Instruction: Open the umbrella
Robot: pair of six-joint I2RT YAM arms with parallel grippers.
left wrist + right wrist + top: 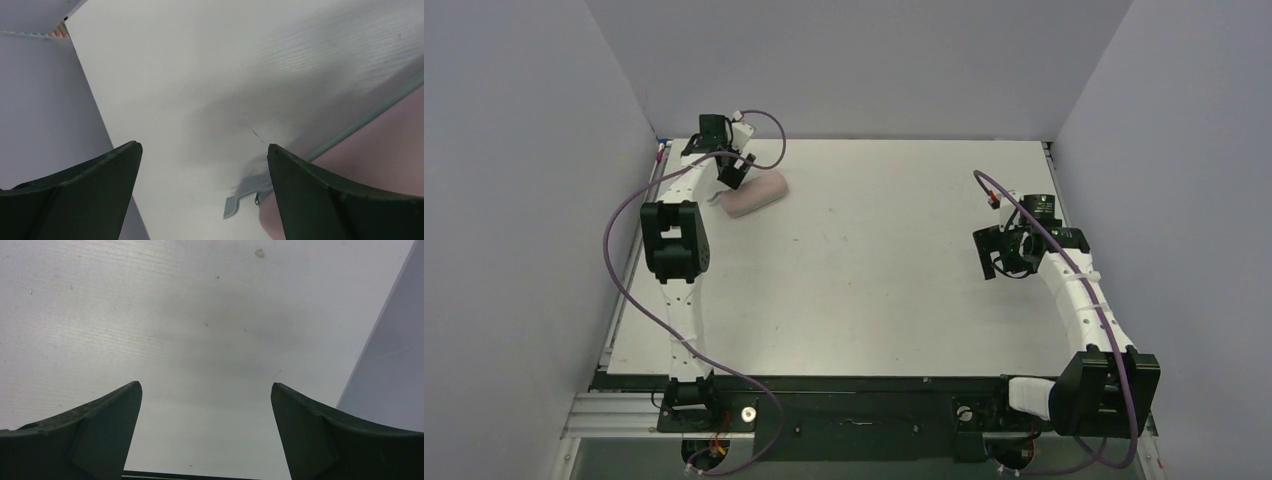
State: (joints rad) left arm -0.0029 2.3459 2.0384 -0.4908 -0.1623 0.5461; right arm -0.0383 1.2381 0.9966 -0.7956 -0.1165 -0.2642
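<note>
**Top view**
- Pouch (756,195): your one container, a pale pink tube lying flat at the table's (874,270) 11 o'clock corner, long axis running 8 to 2 o'clock. You cannot see what it holds.
- Umbrella: it shows nowhere in the open. You cannot tell whether it is inside the pouch.
- Left gripper (732,172): it hangs over the pouch's 10 o'clock end. You cannot tell whether they touch.
- Right gripper (1002,255): at the table's 3 o'clock side, well apart from the pouch, over bare board.

**Left wrist view**
- Left gripper (202,145): jaws spread wide, with nothing showing between them but table (200,75) and the pouch's grey tab.
- Pouch (380,150): pink fabric fills your 4 o'clock corner, partly behind the right finger (340,200). A grey zip strip runs along its edge.
- Zip pull (232,206): a grey tab lying on the table at 6 o'clock, just beside that finger.
- Wall (35,100): it stands at 9 o'clock, close to the left finger (75,195).

**Right wrist view**
- Right gripper (205,384): jaws spread wide and holding nothing, with scuffed table (175,315) below.
- Wall (395,365): it stands at 3 o'clock.
</note>
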